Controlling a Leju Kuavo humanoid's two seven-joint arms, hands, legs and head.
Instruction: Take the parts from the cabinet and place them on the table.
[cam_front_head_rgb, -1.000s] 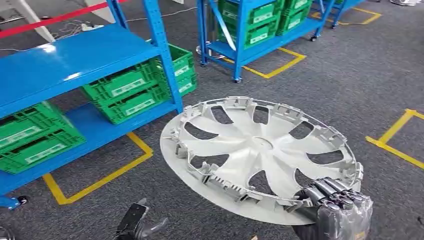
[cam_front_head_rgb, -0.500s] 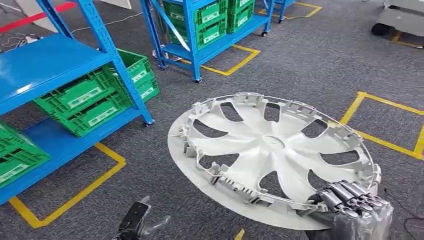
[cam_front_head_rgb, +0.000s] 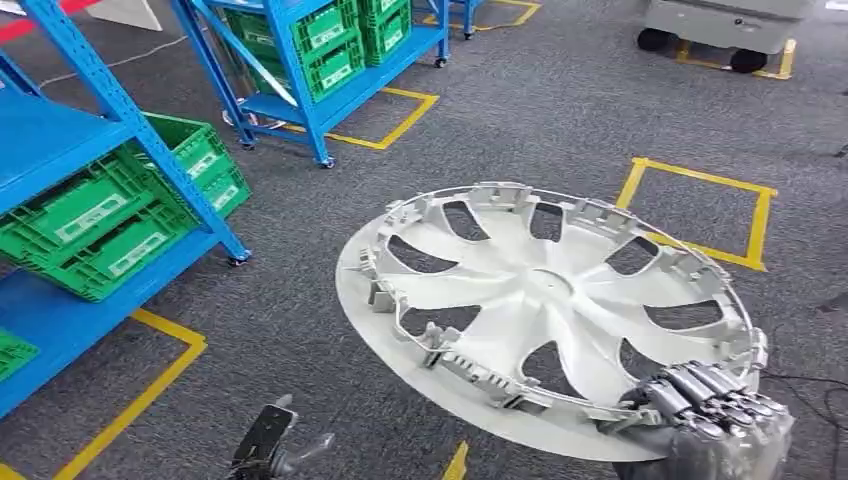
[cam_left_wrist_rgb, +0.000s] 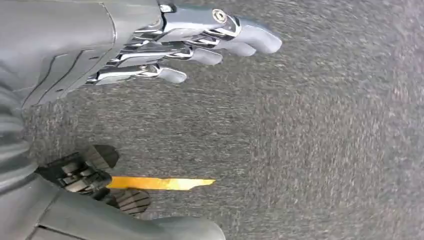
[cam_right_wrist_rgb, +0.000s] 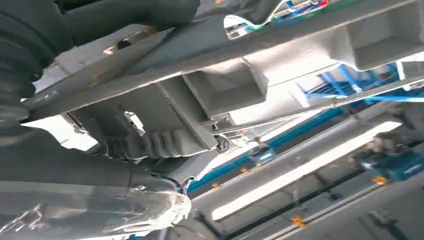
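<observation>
Plainly the right hand (cam_front_head_rgb: 712, 420) has the hubcap (cam_front_head_rgb: 545, 305): its fingers (cam_front_head_rgb: 690, 390) are curled over the near rim at the cap's lower right edge, and the right wrist view shows the ribbed underside of that rim (cam_right_wrist_rgb: 210, 95) lying right against the hand. The cap hangs in the air over grey carpet (cam_front_head_rgb: 560, 110), tilted, its clip side facing up, and nearly all of its disc stretches away from the grip toward the robot's left and forward. So the whole weight sits off to one side of the one hold, and that is the relation the coming move turns on; a round cap has no long axis to speak of, only this overhang. The left hand (cam_left_wrist_rgb: 165, 45) hangs well above the floor with its fingers straight and a little apart, holding nothing, and in the head view it shows low down (cam_front_head_rgb: 275, 450), well apart from the cap's left edge. The blue rack (cam_front_head_rgb: 110, 110) with green crates (cam_front_head_rgb: 95, 225) stands off to the left, and no table is in sight. I judge the part taken and the carry to the table under way; setting it down will want the far edge kept level, since the right hand alone steers it.
</observation>
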